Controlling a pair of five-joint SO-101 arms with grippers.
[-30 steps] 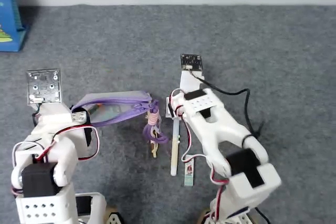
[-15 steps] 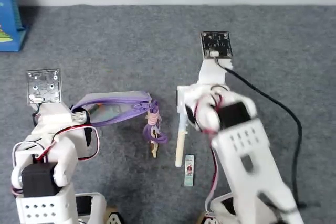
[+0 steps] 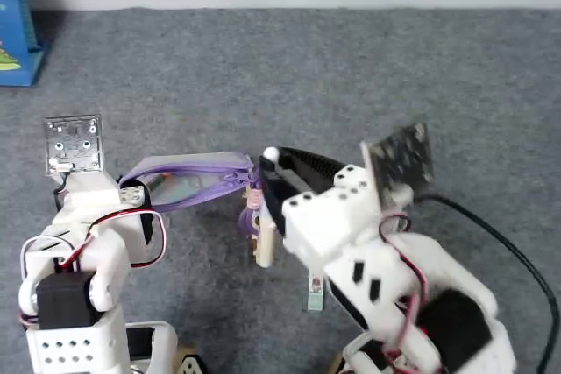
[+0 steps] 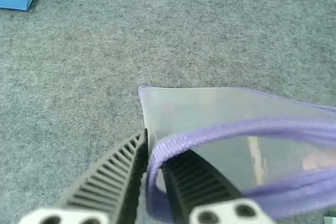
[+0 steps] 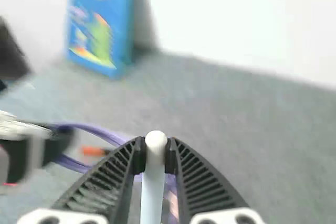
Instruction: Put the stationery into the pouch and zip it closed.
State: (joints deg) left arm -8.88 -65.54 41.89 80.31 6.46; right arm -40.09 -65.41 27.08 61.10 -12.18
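A clear pouch (image 3: 188, 183) with purple zipper edging lies on the grey mat, and its mouth gapes toward the middle. My left gripper (image 3: 131, 192) is shut on the purple rim at the pouch's left end, its jaws pinching the rim (image 4: 155, 163) of the pouch (image 4: 220, 124). My right gripper (image 3: 268, 164) holds a white pen (image 3: 263, 247) just off the pouch's right end, beside the zipper charm (image 3: 255, 203). From the wrist, the right gripper (image 5: 155, 148) is shut on the pen (image 5: 155, 141). The pouch (image 5: 89, 132) lies beyond it with something orange (image 5: 94, 151) inside.
A small flat eraser-like piece (image 3: 316, 291) lies on the mat near the right arm's base. A blue box (image 3: 13, 28) stands at the far left edge, the same blue box (image 5: 102, 24) showing against the white wall. The far half of the mat is open.
My right arm has lifted the white pen off the mat and swung left, bringing it to the pouch's right end. The left arm and the pouch have stayed put.
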